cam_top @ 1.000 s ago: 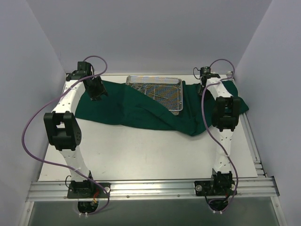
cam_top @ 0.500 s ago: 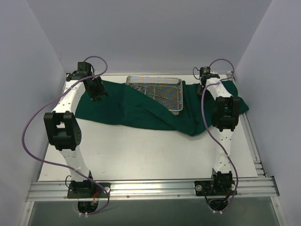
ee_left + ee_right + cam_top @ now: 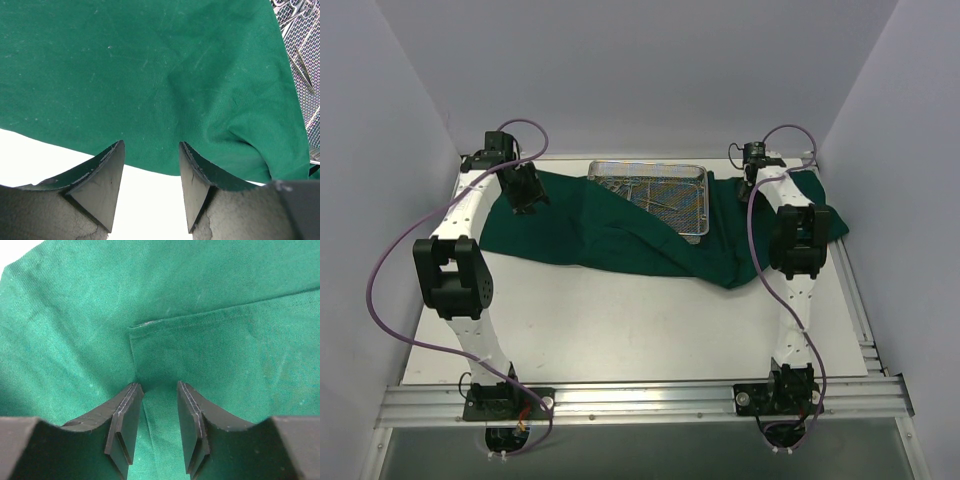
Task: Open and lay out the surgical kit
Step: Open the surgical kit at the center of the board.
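The dark green cloth (image 3: 620, 225) lies spread across the back of the table. The silver wire-mesh tray (image 3: 692, 215) sits on it at the back centre, with small steel instruments (image 3: 655, 195) inside. My left gripper (image 3: 527, 203) is over the cloth's left part. In the left wrist view it (image 3: 150, 147) is open and empty at the cloth's near edge (image 3: 150, 100), with the tray (image 3: 305, 60) at the upper right. My right gripper (image 3: 751, 180) is over the cloth's right part. In the right wrist view it (image 3: 159, 387) is open, with a fold of cloth (image 3: 210, 345) under the jaws.
White walls enclose the table on three sides. An aluminium rail (image 3: 640, 400) runs along the near edge by the arm bases. Purple cables (image 3: 380, 280) loop off both arms. Bare white tabletop (image 3: 620, 320) shows in front of the cloth.
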You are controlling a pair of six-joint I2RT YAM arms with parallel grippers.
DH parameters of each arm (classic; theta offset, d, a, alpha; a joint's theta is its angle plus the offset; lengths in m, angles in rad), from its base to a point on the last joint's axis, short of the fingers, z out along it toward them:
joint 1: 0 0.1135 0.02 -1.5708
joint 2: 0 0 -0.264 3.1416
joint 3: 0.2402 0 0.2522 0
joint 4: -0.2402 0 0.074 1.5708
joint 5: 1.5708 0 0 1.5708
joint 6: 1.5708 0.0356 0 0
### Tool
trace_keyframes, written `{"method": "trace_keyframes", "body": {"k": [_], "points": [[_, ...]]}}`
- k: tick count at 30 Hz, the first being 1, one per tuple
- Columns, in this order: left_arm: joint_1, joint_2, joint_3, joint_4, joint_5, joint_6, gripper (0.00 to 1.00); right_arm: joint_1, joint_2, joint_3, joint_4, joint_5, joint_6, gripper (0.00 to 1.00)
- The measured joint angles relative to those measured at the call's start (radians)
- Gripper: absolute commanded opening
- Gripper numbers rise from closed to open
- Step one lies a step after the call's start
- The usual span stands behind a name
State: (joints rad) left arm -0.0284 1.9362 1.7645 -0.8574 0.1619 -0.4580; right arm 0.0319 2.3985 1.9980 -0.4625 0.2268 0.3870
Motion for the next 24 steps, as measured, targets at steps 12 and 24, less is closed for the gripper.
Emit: {"method": "trace_keyframes", "body": {"k": [12,24], "points": [[0.01,0.0,-0.012,0.0,0.006,0.002,0.56,0.004,-0.039,-0.077,0.063,-0.004,-0.031,0.36],[0.013,0.0,-0.019,0.0,0.008,0.002,0.56,-0.002,-0.119,-0.22,0.142,-0.055,-0.054,0.34]]}}
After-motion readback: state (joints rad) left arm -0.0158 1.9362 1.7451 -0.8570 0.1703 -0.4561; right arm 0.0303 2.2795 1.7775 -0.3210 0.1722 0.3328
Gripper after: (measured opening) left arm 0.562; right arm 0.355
